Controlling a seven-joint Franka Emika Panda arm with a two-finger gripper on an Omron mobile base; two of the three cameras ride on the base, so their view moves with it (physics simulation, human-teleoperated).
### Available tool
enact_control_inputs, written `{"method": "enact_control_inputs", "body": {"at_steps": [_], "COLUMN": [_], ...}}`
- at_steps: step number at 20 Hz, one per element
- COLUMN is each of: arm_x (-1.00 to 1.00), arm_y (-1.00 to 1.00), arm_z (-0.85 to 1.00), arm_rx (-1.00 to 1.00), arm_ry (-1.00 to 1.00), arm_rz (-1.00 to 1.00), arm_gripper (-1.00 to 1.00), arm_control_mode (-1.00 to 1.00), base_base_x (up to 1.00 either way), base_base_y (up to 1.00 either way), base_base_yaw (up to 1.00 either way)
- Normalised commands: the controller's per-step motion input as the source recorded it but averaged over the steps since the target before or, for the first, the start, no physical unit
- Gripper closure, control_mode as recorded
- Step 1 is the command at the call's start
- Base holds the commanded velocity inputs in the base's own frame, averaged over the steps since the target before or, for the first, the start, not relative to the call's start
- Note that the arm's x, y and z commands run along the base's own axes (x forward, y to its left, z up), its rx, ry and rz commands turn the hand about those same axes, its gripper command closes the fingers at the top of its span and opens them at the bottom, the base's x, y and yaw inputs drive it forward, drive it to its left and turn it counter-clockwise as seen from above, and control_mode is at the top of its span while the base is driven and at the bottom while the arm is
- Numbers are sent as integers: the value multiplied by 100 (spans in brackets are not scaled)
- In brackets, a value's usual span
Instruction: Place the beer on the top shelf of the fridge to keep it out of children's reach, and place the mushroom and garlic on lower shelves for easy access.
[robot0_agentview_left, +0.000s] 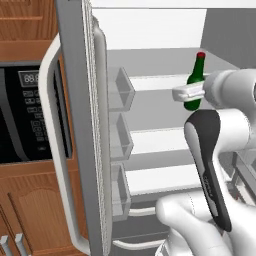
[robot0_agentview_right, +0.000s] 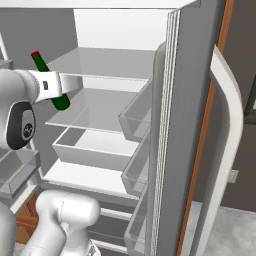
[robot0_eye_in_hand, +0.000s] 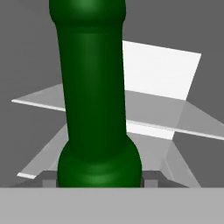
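Note:
My gripper is shut on the beer, a dark green bottle with a red cap. It grips the upper body, and the bottle leans slightly. The beer hangs in front of the open fridge, near the front edge of the top shelf. The bottle's base is a little below that top shelf. In the hand view the beer stands between my fingertips, with a shelf edge behind it. Lower shelves sit beneath. The mushroom and the garlic are out of view.
The fridge's doors stand open on both sides, one with clear bins and a curved handle, the other also with a handle. A black microwave sits in wood cabinets to the left. A drawer lies under the second shelf.

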Motion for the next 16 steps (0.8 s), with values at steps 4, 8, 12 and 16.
{"method": "enact_control_inputs", "body": {"at_steps": [4,8,12,16], "arm_x": [5,16,19,25], "arm_y": [0,0,-3,-8], "arm_z": [18,2,8,4], "arm_rx": [0,4,7,7], "arm_ry": [0,0,-2,-4], "arm_rz": [-1,0,0,-1], "arm_gripper": [100,100,100,100], "arm_control_mode": [-100,-100,-100,-100], "base_base_x": [0,0,0,0], "base_base_y": [0,0,0,0], "base_base_yaw": [0,0,0,0]}}
